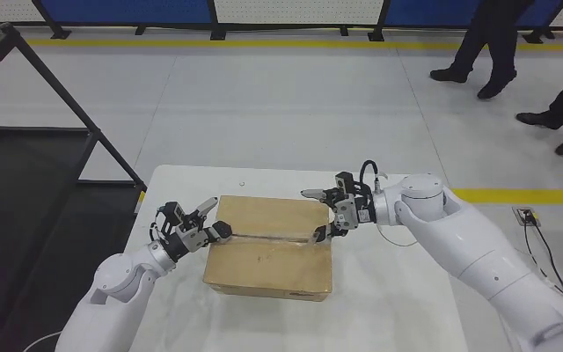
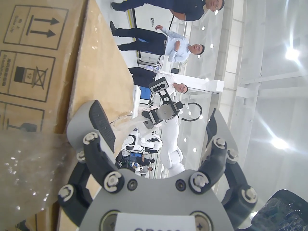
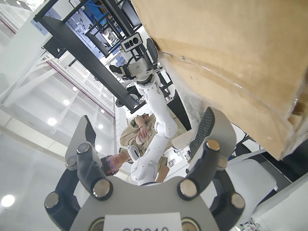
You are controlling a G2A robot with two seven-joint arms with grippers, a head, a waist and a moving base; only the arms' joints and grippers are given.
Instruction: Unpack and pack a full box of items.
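A closed brown cardboard box (image 1: 268, 255) lies in the middle of the white table (image 1: 396, 290), with clear tape (image 1: 273, 236) along its top seam. My left gripper (image 1: 216, 218) stands open at the box's left end, one finger at the seam's end. My right gripper (image 1: 314, 214) stands open at the right end, likewise with one finger by the seam. In the left wrist view the open gripper (image 2: 156, 126) has one pad (image 2: 102, 123) against the box (image 2: 36, 49) edge. In the right wrist view the open gripper (image 3: 146, 131) sits beside the box (image 3: 216, 49).
A black metal rack (image 1: 53, 167) stands left of the table. Bare table surface lies right of the box and in front of it. The table's far edge (image 1: 264, 169) runs close behind the box.
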